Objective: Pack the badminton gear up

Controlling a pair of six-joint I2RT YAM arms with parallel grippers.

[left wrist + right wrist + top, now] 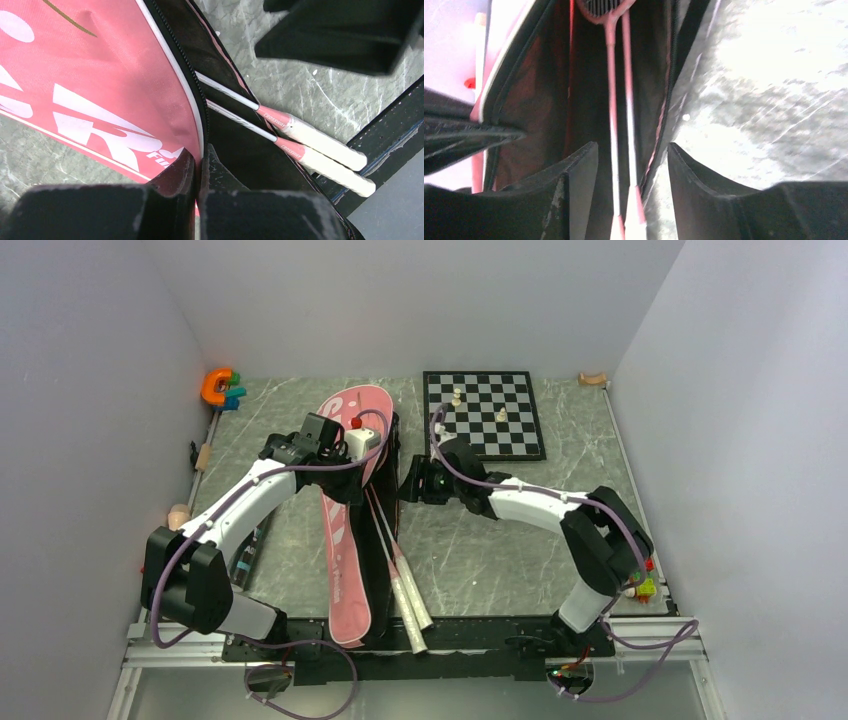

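1. A long pink "SPORT" bag [345, 540] lies lengthways on the grey table [500, 550], left of centre. It is unzipped, with the black lining showing.
2. Two pink-framed rackets [320, 142] lie side by side inside the bag. Their white handles stick out at its near end.
3. The left gripper [199, 157] is clamped on the zip edge of the bag's pink flap.
4. The right gripper [633, 152] hangs over the open bag with its jaws apart, holding nothing. The racket shafts run beneath it.
5. A chessboard [485, 415] sits apart at the far side.
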